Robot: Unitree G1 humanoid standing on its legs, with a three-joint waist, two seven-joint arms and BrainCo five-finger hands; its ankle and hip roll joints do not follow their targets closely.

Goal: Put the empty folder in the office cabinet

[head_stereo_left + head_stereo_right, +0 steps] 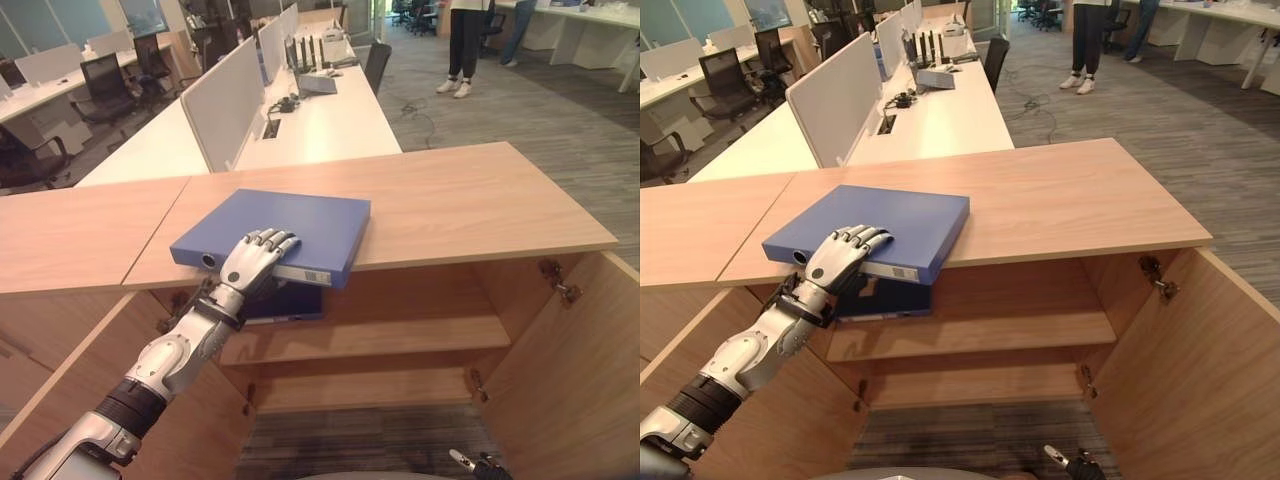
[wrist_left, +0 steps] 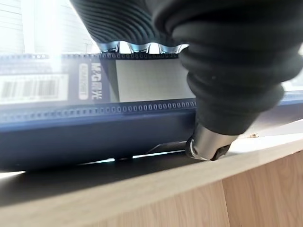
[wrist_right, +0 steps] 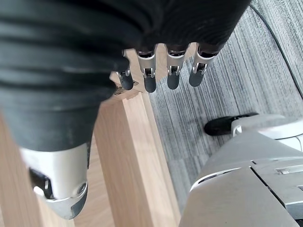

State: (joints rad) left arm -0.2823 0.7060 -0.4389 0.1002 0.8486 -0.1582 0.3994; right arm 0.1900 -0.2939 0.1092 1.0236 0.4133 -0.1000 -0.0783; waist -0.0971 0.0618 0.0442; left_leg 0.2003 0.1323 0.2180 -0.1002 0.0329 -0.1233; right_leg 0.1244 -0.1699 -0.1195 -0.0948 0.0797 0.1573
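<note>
A blue folder (image 1: 280, 225) lies flat on the wooden cabinet top (image 1: 460, 200), its near spine corner jutting past the front edge. My left hand (image 1: 255, 258) reaches up from the lower left and grips the middle of the spine edge. Its fingers curl over the folder's top, and in the left wrist view the thumb (image 2: 208, 142) sits under the folder's (image 2: 94, 123) edge. My right hand (image 3: 173, 71) hangs low beside the cabinet's open right door (image 1: 580, 370), fingers relaxed and holding nothing.
The cabinet stands open with both doors swung out. Another dark blue folder (image 1: 290, 303) lies on the upper shelf (image 1: 400, 335), just under the held edge. White office desks (image 1: 320, 125) with screens stand behind, and a person (image 1: 465, 45) stands far back.
</note>
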